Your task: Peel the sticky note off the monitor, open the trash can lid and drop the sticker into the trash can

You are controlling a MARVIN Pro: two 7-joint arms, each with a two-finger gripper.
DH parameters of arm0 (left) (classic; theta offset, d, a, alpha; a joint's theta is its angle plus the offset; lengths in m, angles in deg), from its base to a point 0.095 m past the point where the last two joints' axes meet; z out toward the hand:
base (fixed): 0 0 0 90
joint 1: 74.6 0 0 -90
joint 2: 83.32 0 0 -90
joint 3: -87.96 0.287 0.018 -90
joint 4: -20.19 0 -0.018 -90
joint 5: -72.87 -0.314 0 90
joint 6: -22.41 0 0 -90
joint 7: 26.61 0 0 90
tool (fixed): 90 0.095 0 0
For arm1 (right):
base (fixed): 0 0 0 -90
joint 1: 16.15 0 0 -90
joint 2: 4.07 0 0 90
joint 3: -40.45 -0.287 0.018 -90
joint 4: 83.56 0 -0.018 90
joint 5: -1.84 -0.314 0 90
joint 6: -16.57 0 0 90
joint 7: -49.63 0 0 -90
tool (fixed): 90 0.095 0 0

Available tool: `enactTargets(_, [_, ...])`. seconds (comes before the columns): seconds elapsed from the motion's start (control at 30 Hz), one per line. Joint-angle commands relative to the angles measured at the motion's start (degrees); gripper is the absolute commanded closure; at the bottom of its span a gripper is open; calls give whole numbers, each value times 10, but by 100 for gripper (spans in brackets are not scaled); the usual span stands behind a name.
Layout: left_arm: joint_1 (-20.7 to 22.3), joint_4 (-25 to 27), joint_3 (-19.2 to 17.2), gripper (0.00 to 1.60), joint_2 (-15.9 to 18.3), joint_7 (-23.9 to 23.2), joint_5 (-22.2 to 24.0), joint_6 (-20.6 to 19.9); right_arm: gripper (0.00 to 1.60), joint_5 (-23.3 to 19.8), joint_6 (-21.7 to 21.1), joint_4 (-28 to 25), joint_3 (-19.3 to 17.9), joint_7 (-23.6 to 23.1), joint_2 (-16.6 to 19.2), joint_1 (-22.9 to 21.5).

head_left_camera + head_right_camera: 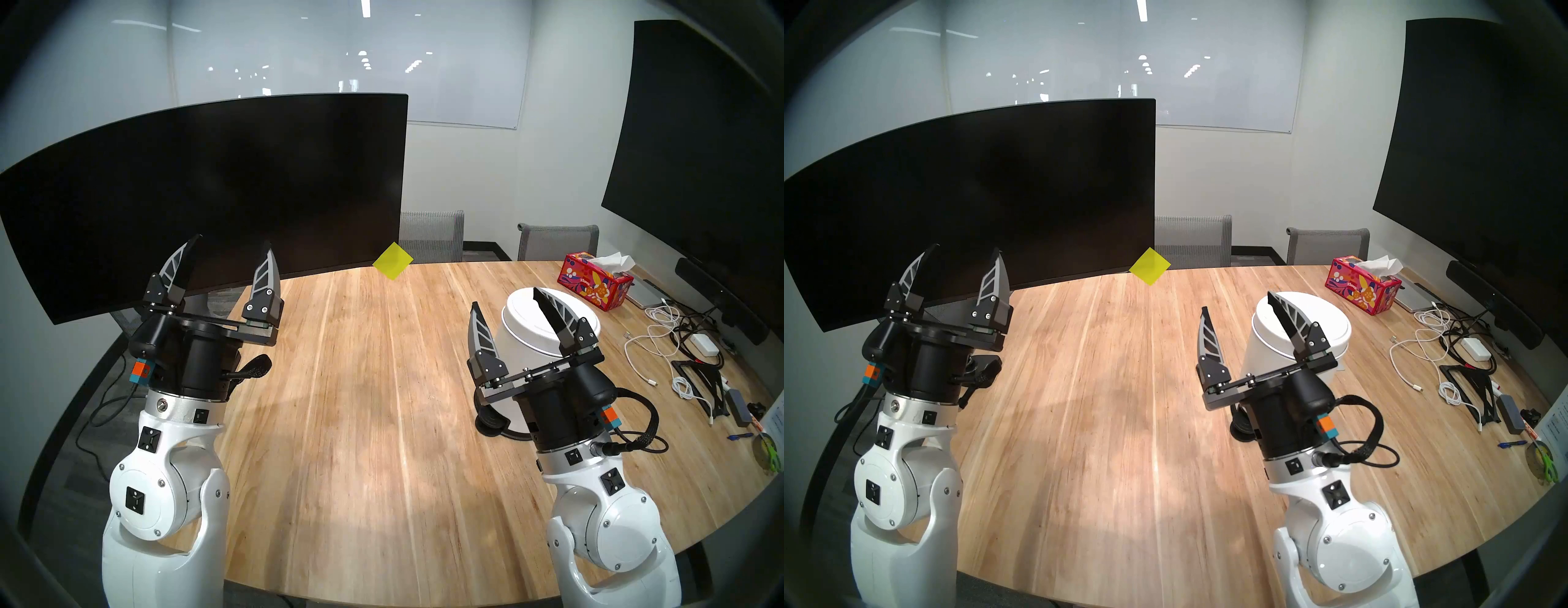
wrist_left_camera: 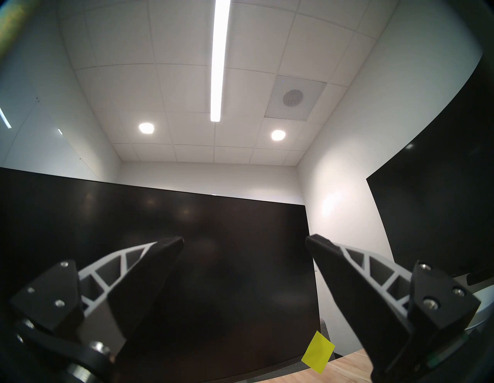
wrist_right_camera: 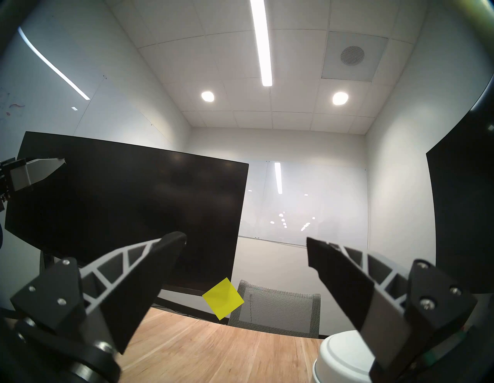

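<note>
Now I keep both grippers' fingers spread, holding the right gripper (image 1: 505, 310) still, away from the sticky note (image 1: 393, 260) on the monitor (image 1: 203, 191) lower corner.

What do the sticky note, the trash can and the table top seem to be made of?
Sticky note: thin matte paper, probably; it hangs flat, a bright yellow-green diamond, at the lower corner of the monitor.
Trash can: likely smooth white plastic with a soft sheen; its lid is shut.
Table: wood or a wood-look laminate, with pale streaked grain and a low gloss.
</note>
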Motion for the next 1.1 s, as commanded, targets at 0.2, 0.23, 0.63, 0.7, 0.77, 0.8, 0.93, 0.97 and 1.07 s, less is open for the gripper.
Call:
enactTargets(0.2, [-28,3,-2,0,9,-21,10,26,0,6,3,-13,4,1,0,21])
enactTargets(0.23, [-31,2,0,0,9,-23,10,28,0,3,2,-14,5,1,-1,24])
enactTargets(0.63, [-41,-33,55,0,14,-48,3,22,0,-13,30,-37,-1,11,2,108])
enactTargets(0.7, [-37,-42,67,0,12,-48,-7,21,0,-17,38,-37,-9,12,4,119])
enactTargets(0.77, [-33,-49,79,0,11,-50,-10,17,0,-22,47,-37,-16,12,5,125])
enactTargets(0.8, [-30,-53,85,0,13,-54,-13,18,0,-23,53,-37,-18,12,5,126])
enactTargets(0.93, [-17,-69,105,0,7,-53,-24,14,0,-30,71,-37,-23,10,8,131])
enactTargets(0.97, [-13,-71,108,0,6,-53,-27,11,0,-31,75,-37,-24,10,8,132])
enactTargets(1.07, [-1,-83,122,0,7,-59,-31,7,0,-35,89,-37,-20,7,12,136])
